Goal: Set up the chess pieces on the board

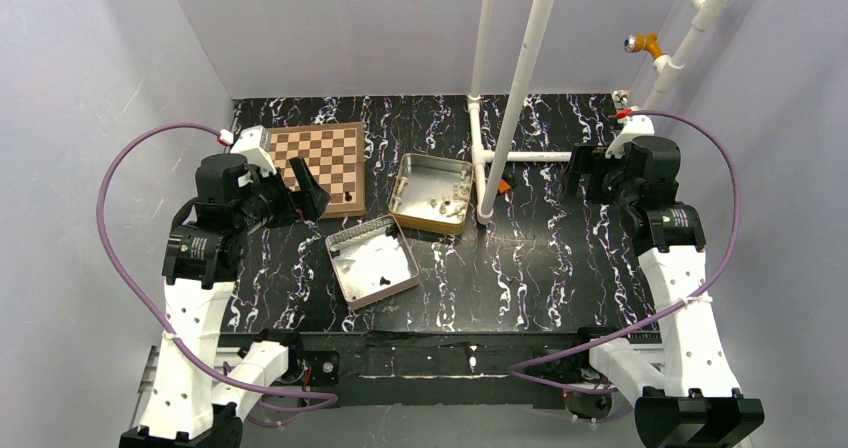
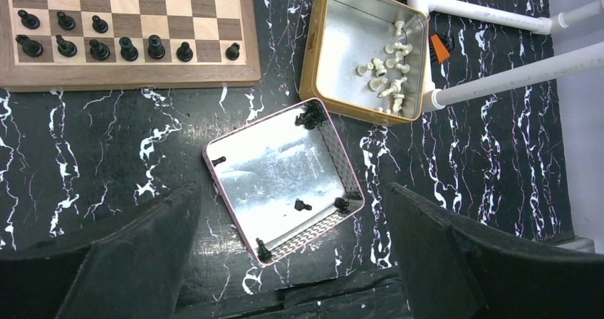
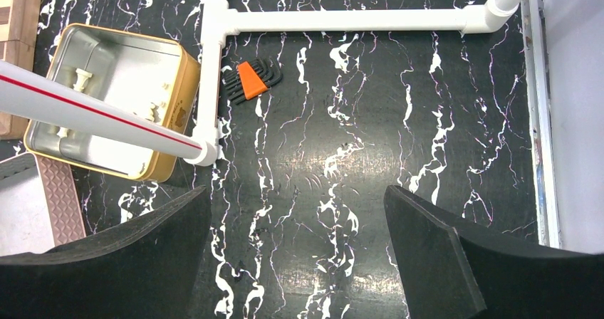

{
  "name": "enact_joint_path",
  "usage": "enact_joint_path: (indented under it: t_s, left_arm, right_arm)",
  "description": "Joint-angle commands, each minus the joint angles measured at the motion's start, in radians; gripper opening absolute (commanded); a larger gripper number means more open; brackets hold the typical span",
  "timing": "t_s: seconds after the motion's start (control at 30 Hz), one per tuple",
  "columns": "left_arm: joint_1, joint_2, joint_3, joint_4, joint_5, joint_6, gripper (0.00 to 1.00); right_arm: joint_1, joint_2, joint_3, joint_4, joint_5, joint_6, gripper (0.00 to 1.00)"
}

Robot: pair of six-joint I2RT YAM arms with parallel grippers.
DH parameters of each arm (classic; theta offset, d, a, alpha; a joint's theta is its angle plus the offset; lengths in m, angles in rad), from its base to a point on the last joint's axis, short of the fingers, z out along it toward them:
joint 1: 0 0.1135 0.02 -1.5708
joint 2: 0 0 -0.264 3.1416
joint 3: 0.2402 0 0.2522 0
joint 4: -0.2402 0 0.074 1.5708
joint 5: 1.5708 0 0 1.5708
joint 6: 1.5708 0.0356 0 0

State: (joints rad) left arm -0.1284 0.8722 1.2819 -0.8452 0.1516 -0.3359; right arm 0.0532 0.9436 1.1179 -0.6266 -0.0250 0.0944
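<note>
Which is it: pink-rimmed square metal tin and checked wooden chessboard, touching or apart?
Apart: left wrist view shows black marbled table between the tin and the chessboard.

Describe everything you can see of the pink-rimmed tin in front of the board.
The pink-rimmed tin is a shallow square metal tray, shiny silver inside, with a diamond-embossed wall. It lies flat and open on the black marbled table, turned diagonal. A few black chess pieces sit inside, mostly by its walls. Nothing grips it.
</note>
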Motion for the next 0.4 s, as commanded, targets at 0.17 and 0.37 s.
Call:
enact_joint_path:
  t_s: [0.17, 0.37]
  left_arm:
    - [-0.006, -0.010, -0.013, 0.021, -0.015, 0.012, 0.98]
    - [-0.005, -0.002, -0.006, 0.026, -0.011, 0.009, 0.98]
  right_arm:
    - [-0.005, -0.008, 0.017, 0.040, 0.010, 0.004, 0.98]
    - [-0.006, -0.015, 0.007, 0.035, 0.000, -0.006, 0.98]
